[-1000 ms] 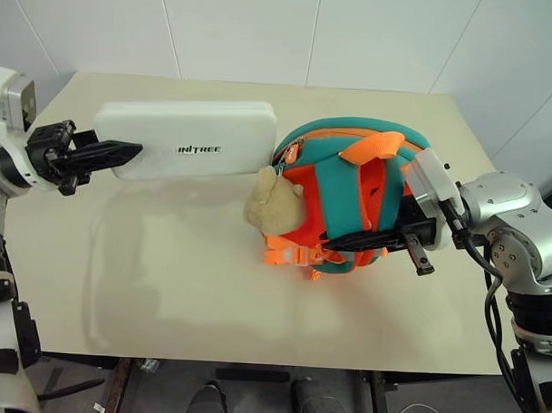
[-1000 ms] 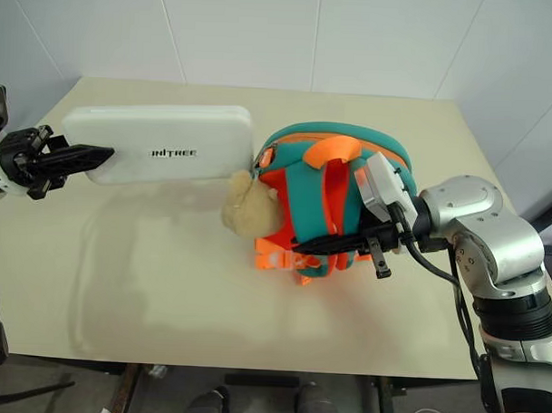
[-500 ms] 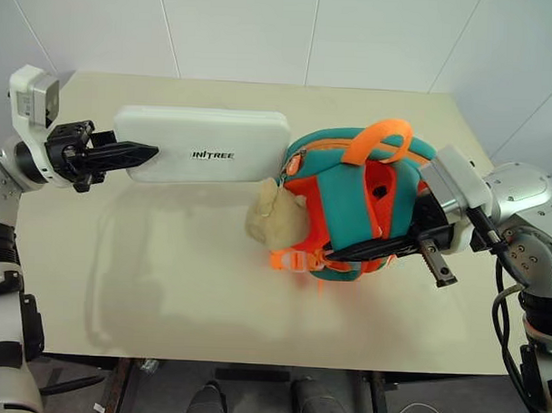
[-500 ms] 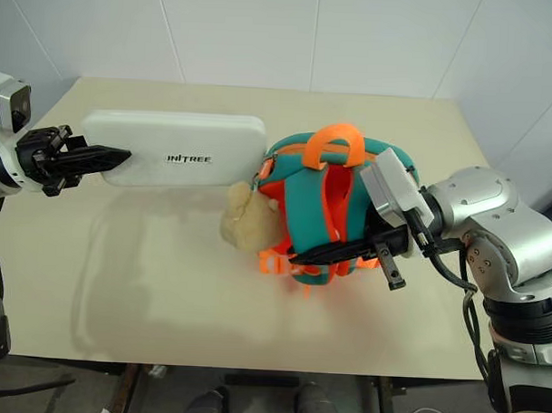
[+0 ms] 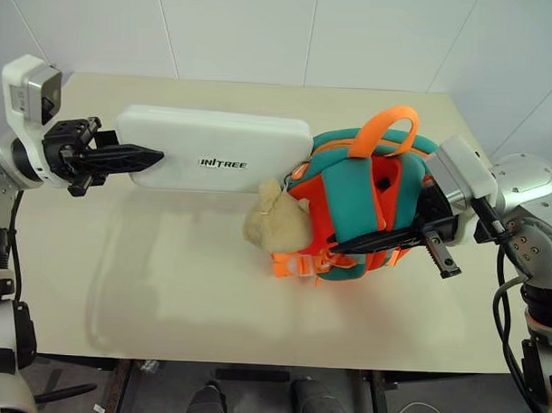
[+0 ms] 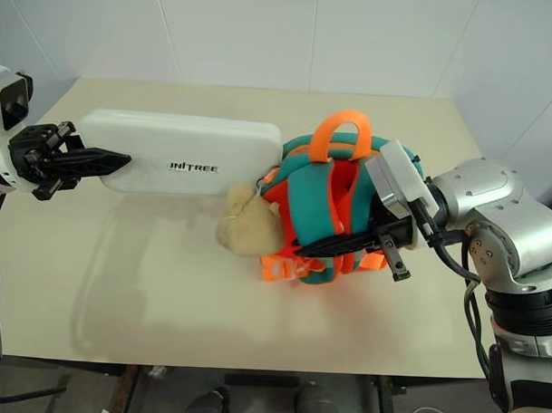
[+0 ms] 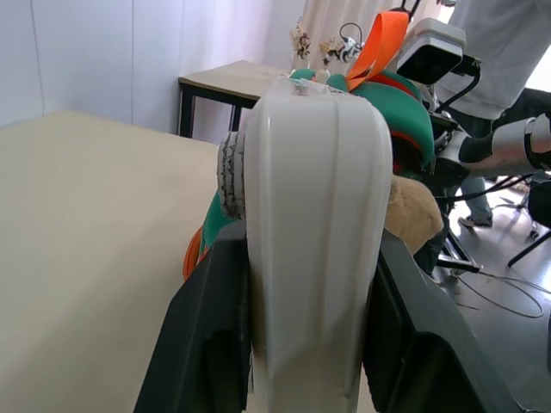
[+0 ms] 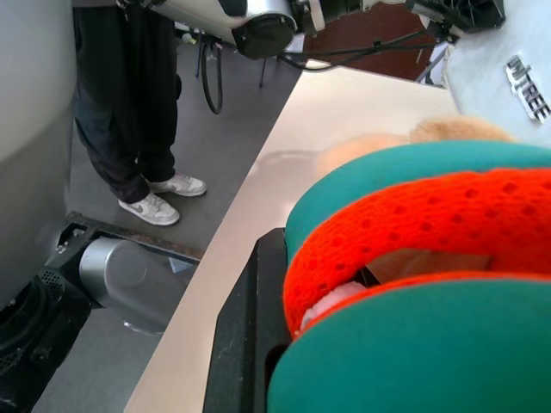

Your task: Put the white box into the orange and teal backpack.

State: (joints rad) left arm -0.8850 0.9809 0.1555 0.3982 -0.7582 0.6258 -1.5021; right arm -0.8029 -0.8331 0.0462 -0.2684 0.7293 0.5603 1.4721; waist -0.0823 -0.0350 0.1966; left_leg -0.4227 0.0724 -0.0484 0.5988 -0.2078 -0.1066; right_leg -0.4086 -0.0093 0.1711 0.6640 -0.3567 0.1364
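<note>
The left gripper (image 5: 137, 155), clamping the white box (image 5: 214, 150), is carrying it toward 3 o'clock until its end is meeting the orange and teal backpack (image 5: 362, 214) pinched by the right gripper (image 5: 384, 239), while the left wrist view is revealing a person (image 7: 495, 52) behind.

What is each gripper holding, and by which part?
The left gripper holds the white box by its short end, away from the backpack. The right gripper is shut on the orange and teal backpack at its strap side.

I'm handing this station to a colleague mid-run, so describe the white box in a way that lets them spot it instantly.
Start at the beige table and find the left gripper above its left side. The white box is the long flat case clamped at one end in that gripper and held off the table, its far end at the orange and teal backpack. It alone is plain white and hard, with rounded corners and small dark lettering.
</note>
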